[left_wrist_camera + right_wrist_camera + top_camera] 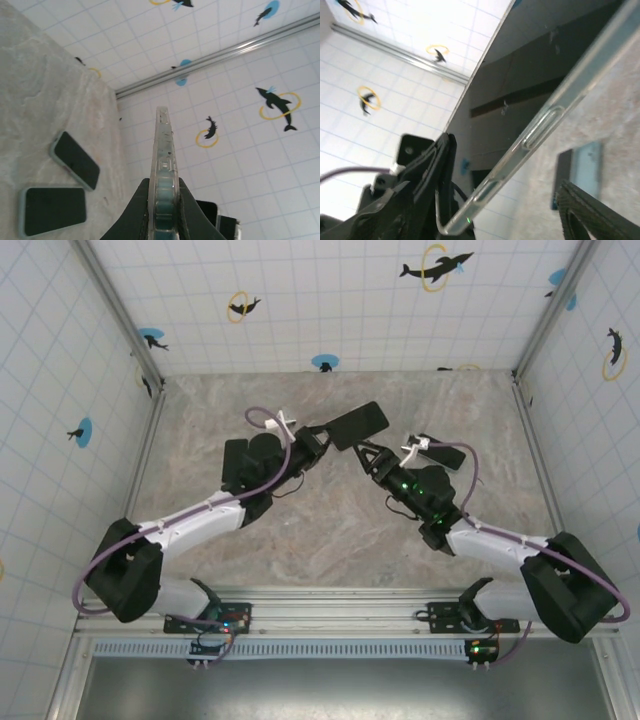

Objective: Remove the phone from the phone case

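Above marble table [330, 530], left tool [163, 189] clamps cased phone [163, 145].

The surface [330, 530] is a flat top with a marble pattern in grey and beige, and white tiled walls close it on three sides. Two phones lie flat on it with their dark screens up, each in a pale case. One phone [75, 160] lies slanted, near the wall. The other phone [52, 210] lies just beside it, apart from it. In the right wrist view a flat pale blue item [580, 170] rests on the surface, too blurred to name.
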Available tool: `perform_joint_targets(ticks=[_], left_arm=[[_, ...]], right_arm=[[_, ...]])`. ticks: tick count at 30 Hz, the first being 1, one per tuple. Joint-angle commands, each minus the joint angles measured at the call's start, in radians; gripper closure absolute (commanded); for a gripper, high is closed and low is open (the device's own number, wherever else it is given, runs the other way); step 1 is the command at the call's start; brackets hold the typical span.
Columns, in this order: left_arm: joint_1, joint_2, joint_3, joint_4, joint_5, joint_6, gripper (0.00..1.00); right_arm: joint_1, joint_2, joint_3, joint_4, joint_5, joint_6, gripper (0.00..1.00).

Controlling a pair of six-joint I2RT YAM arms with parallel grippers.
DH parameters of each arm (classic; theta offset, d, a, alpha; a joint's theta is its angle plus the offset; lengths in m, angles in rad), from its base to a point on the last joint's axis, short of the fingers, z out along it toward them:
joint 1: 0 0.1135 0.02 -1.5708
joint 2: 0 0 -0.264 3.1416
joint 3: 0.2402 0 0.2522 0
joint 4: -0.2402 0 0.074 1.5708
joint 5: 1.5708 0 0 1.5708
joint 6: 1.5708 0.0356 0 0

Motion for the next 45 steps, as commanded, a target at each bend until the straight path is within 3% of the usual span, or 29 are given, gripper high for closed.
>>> perform_joint_targets(ticks=[1,7,16,20,23,26,29,33,37,40,45], left_arm=[[-0.044,0.01,0.025,0.187,-0.125,-0.034,1.0],[-0.109,0.027,0.034,0.233,-0.211,-0.071,1.0],[-0.154,0.054,0.045,0.272,-0.261,-0.125,1.0],[-0.161,0.064,0.049,0.267,-0.267,-0.151,0.97],[-0.161,0.066,0.043,0.27,-0.28,-0.161,0.95],[-0.162,0.064,0.055,0.248,-0.272,-0.152,0.87],[-0.157,0.05,0.06,0.209,-0.258,-0.125,0.69],[-0.085,0.031,0.119,0.006,-0.121,-0.02,0.46],[0.032,0.062,0.217,-0.138,0.148,0.056,0.31],[0.113,0.099,0.317,-0.278,0.329,0.179,0.3],[0.156,0.195,0.534,-0.524,0.566,0.407,0.29]], right_arm=[[0.009,0.007,-0.006,0.139,0.095,0.14,0.31],[0.03,-0.019,-0.004,0.165,0.176,0.172,0.5],[0.035,-0.003,0.0,0.21,0.163,0.187,0.7],[0.035,0.002,0.007,0.225,0.168,0.176,0.9],[0.029,0.0,0.016,0.222,0.164,0.166,0.92],[0.018,-0.008,0.021,0.209,0.149,0.148,0.93],[-0.008,-0.017,0.032,0.186,0.103,0.122,0.94],[-0.045,-0.032,0.041,0.146,0.02,0.07,0.94],[-0.087,-0.035,0.038,0.167,-0.072,0.053,0.94],[-0.133,-0.022,0.053,0.205,-0.203,0.047,0.94],[-0.177,0.015,0.103,0.229,-0.468,0.044,0.93]])
